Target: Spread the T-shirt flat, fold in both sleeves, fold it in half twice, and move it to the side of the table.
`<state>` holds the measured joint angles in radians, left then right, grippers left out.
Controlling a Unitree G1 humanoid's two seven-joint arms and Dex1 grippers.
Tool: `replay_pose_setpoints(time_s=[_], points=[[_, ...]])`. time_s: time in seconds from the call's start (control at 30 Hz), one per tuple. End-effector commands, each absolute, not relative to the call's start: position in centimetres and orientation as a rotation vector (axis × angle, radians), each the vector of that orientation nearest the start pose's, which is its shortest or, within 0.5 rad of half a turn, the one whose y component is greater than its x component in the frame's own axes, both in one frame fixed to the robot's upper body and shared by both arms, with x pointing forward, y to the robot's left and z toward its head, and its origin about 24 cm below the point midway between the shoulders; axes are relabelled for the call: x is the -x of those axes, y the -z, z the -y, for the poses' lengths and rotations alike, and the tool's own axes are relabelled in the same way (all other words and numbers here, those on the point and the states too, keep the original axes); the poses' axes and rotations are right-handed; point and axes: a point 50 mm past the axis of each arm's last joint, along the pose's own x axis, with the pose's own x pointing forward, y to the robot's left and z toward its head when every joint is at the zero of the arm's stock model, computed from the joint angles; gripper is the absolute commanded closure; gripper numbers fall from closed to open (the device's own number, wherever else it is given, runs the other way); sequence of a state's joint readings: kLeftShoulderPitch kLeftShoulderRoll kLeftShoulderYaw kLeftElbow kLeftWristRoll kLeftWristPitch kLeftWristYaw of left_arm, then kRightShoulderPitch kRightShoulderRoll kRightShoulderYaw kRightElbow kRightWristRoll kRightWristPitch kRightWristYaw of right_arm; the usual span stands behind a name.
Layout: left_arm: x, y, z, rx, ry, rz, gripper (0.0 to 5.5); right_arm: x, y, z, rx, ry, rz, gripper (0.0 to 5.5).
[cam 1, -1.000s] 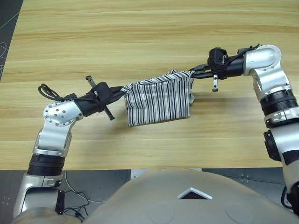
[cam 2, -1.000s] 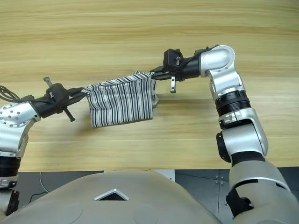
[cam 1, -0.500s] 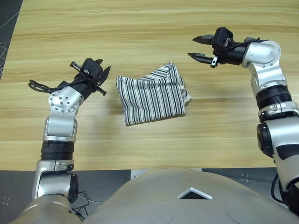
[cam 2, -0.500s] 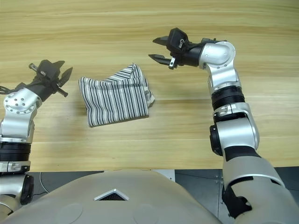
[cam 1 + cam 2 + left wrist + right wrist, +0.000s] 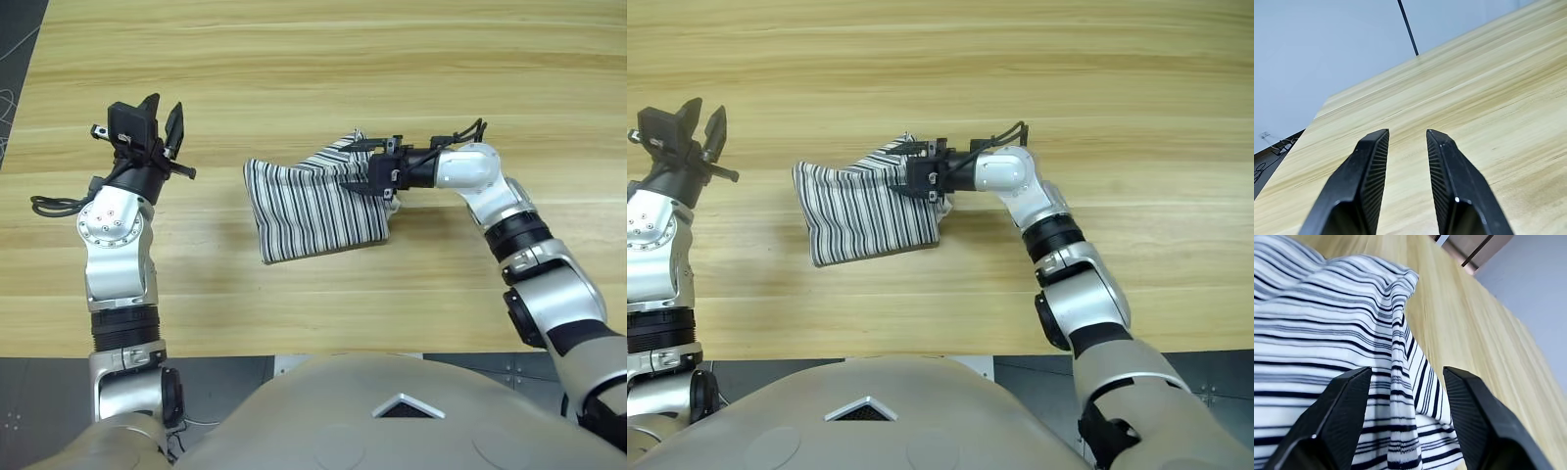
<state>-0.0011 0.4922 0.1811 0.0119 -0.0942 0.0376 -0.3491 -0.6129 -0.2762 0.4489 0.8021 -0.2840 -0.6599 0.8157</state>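
The black-and-white striped T-shirt [image 5: 313, 208] lies folded into a small, slightly rumpled rectangle on the wooden table [image 5: 392, 59]. My right gripper [image 5: 355, 168] is open and low over the shirt's upper right corner, its fingers straddling a raised fold of striped cloth [image 5: 1400, 338]. In the right wrist view the two fingers [image 5: 1342, 421] stand apart with fabric between and beneath them. My left gripper [image 5: 164, 106] is open, lifted well to the left of the shirt and holding nothing. The left wrist view shows the left gripper [image 5: 1406, 133] over bare wood [image 5: 1488, 98].
Bare tabletop stretches beyond the shirt and to both sides. The table's near edge [image 5: 294, 354] runs in front of me, with dark floor [image 5: 20, 39] past the left edge and a black cable [image 5: 54, 204] trailing from my left arm.
Both grippers let go of the shirt, which dropped flat onto the table. The left arm swung away left and up. The right gripper pulled back, then returned open to the shirt's right corner.
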Motion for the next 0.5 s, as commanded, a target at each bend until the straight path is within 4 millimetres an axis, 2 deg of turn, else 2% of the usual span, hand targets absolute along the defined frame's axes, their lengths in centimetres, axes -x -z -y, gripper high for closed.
replay_pose_setpoints(time_s=[0.03,0.13,0.23,0.4,0.5], points=[[-24.9,-7.6,-25.8,-0.396,0.193,-0.065,4.09,-30.8,-3.2,6.9,0.924,-1.387,0.103,2.81],[-24.7,-7.3,-25.7,-0.372,0.196,-0.065,4.09,-32.0,-3.6,6.7,0.925,-1.309,0.104,2.81],[-24.6,-7.0,-25.4,-0.374,0.2,-0.067,4.09,-33.1,-4.5,7.6,0.907,-1.23,0.123,2.81],[-24.4,-6.2,-24.6,-0.373,0.219,-0.072,4.09,-33.4,-4.6,9.3,0.901,-1.184,0.118,2.81],[-24.4,-5.8,-24.4,-0.365,0.221,-0.075,4.09,-33.5,-4.7,9.5,0.903,-1.172,0.112,2.81]])
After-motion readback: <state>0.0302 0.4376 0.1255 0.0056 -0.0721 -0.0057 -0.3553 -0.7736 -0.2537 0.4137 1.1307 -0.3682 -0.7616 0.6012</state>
